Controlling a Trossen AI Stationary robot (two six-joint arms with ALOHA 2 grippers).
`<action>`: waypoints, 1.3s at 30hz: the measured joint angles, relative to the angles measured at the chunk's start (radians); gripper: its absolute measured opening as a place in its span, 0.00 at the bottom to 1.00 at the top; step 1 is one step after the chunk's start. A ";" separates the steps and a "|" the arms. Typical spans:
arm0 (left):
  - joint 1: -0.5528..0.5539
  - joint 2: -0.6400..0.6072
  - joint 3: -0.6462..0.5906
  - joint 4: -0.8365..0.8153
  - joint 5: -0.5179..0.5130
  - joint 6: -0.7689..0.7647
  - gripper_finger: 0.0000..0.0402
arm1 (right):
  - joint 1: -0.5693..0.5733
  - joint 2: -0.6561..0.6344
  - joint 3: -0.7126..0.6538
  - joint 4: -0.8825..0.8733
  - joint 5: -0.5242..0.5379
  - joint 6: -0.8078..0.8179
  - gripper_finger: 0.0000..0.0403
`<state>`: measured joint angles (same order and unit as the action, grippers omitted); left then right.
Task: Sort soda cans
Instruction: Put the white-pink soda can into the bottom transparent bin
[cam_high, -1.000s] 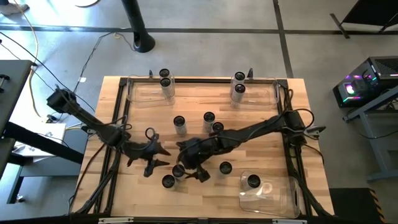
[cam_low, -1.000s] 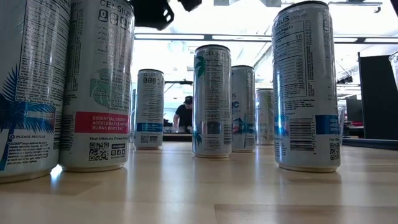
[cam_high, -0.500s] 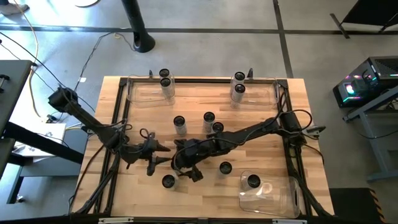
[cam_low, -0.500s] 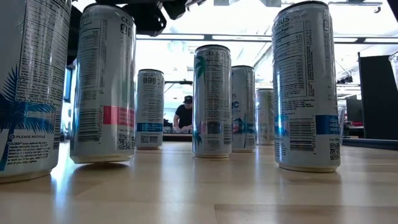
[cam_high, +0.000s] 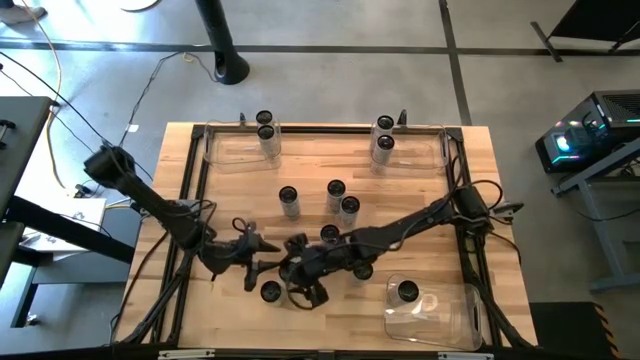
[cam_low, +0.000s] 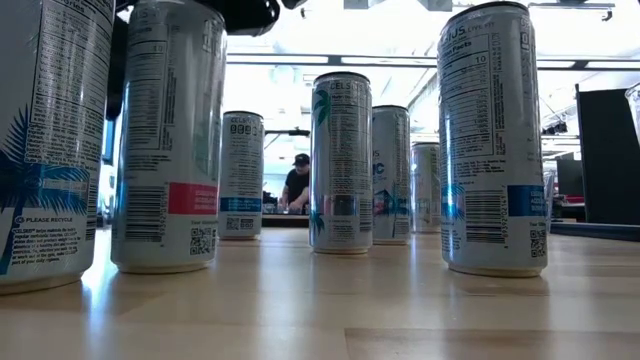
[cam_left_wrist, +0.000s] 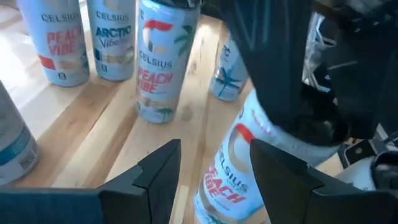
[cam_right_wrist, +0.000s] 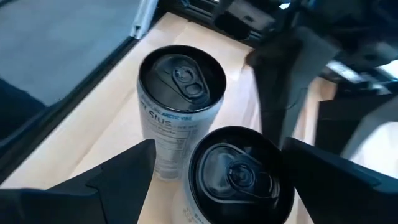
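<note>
Several soda cans stand upright on the wooden table. My right gripper (cam_high: 300, 280) is open, slanting down over a peach-label can (cam_right_wrist: 239, 177), which stands between its fingers; this can is also in the low view (cam_low: 165, 150). Another can (cam_right_wrist: 180, 81) stands just past it, near the table's front edge (cam_high: 270, 292). My left gripper (cam_high: 262, 262) is open and aims at the same peach-label can (cam_left_wrist: 227, 186) from the table's left. In the left wrist view one of its fingers (cam_left_wrist: 214, 149) partly hides that can. I cannot tell if they touch it. My right gripper comes at the peach-label can slanting down from the table's right, one finger on each side of its top. One finger (cam_right_wrist: 311, 165) lies against the wall just under the rim (cam_right_wrist: 287, 186). Bare wood shows between the can and the other finger. The can stands on the table.
Four more cans (cam_high: 335, 188) stand mid-table. Two clear bins (cam_high: 240, 152) (cam_high: 415, 152) at the far edge hold two cans each. A third bin (cam_high: 440, 315) at the near right holds one can (cam_high: 407, 291). One can (cam_high: 362, 270) stands beside my right arm.
My right gripper has gone down and toward the near left, uncovering a can behind its arm. The peach-label can between its fingers has turned about its axis and shifted a little on the table. My left gripper has sunk and moved toward that can.
</note>
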<state>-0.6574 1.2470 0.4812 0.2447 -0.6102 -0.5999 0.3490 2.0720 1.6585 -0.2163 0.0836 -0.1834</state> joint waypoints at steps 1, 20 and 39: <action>0.000 0.010 0.000 0.008 0.002 0.000 0.46 | 0.007 0.000 0.000 0.001 0.033 0.000 0.86; 0.000 0.065 0.000 0.066 0.043 0.000 0.46 | 0.030 0.004 -0.005 -0.051 0.252 0.156 0.86; -0.004 0.064 0.000 0.068 0.017 0.028 0.46 | 0.051 -0.029 0.084 -0.516 0.140 0.563 0.86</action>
<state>-0.6617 1.3113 0.4812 0.3126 -0.5927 -0.5720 0.3999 2.0426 1.7421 -0.7324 0.2241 0.3791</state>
